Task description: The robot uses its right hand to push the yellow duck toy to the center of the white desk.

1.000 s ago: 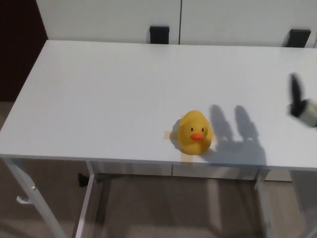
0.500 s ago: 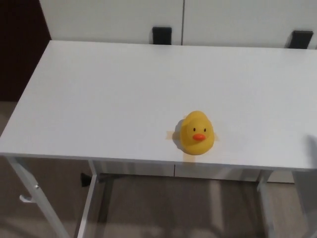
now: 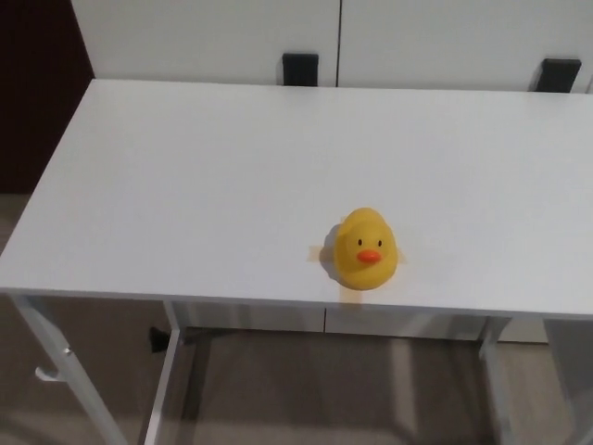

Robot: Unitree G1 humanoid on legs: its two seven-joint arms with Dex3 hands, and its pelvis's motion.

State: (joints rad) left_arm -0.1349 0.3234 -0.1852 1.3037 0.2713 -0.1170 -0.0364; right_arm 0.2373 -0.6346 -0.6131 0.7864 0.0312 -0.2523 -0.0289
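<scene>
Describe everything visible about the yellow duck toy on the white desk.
The yellow duck toy is rounded and smooth, rubber or plastic by its look, with an orange beak and two small black eyes. It sits upright, facing the camera, near the front edge of the white desk, right of the middle. It rests on tan tape strips that stick out beneath it. Nothing else touches it; neither robot hand is in view.

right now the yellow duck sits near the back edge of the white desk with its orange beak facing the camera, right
Not quite. The head view shows the duck near the front edge of the desk, not the back. Its orange beak does face the camera.
</scene>
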